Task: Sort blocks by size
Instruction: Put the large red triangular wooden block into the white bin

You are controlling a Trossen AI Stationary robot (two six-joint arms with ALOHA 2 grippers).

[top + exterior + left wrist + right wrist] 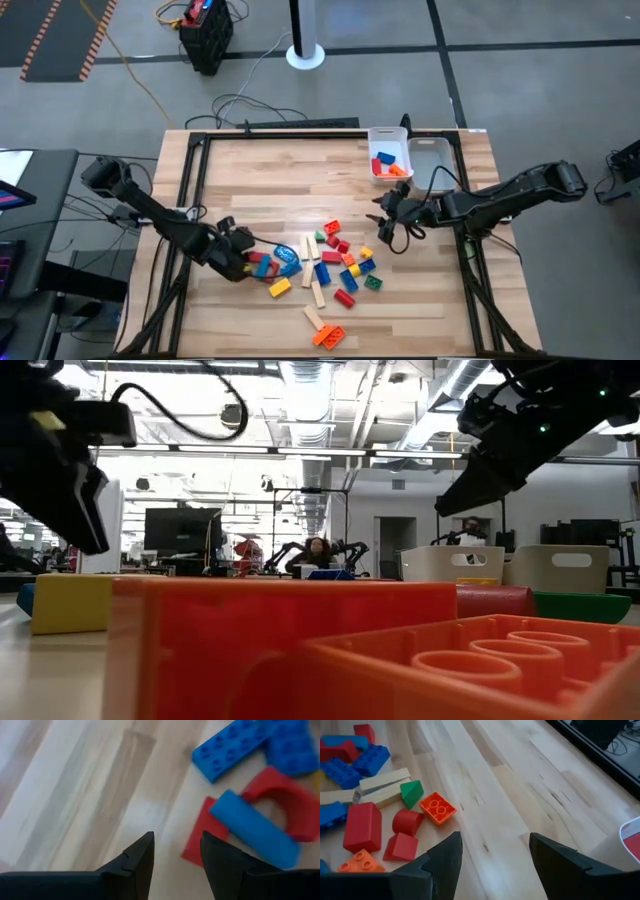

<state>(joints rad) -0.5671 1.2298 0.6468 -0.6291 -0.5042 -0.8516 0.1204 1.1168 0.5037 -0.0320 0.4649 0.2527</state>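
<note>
The blocks lie scattered on the wooden table, with red, blue, orange, yellow and green bricks and pale wooden bars among them. My left gripper hangs open at the pile's left edge. In its wrist view the fingers stand over bare wood, beside a red piece, a blue bar and a red arch. My right gripper is open above bare wood, to the right of and beyond the pile. An orange brick and a green block lie ahead of it.
Two white trays stand at the far right of the table. One tray holds red, blue and orange bricks, and the other is beside it. Black frame rails run along the table's edges. Bare wood lies between the pile and the trays.
</note>
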